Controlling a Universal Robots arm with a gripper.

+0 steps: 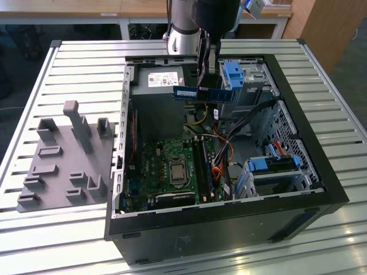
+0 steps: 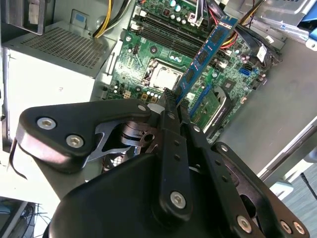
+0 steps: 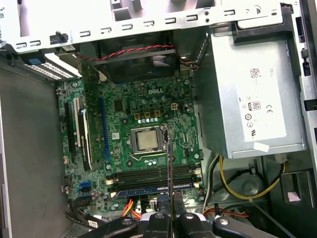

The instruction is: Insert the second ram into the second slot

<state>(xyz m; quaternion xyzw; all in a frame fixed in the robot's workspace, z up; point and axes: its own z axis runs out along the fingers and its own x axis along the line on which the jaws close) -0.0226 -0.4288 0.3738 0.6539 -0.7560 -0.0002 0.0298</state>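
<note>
The second ram [image 1: 203, 93], a long blue circuit-board stick with a white label, hangs level above the open computer case, over its far part. My gripper [image 1: 207, 80] is shut on it from above. In the second wrist view the ram [image 2: 208, 54] runs out from between my fingertips [image 2: 171, 101] towards the motherboard. In the first wrist view it shows edge-on as a thin line [image 3: 169, 163] above the row of memory slots [image 3: 153, 174]. One slot in that row holds a blue stick [image 3: 148, 189]. The slots [image 1: 200, 163] lie beside the processor [image 1: 176, 171].
The silver power supply [image 1: 160, 80] fills the case's far corner. Light-blue drive-bay clips [image 1: 232, 71] stand close beside the held ram, with another bay [image 1: 274, 163] nearer. Orange and yellow cables [image 1: 221, 166] run beside the slots. A grey fixture plate [image 1: 63, 160] lies at the exterior view's left.
</note>
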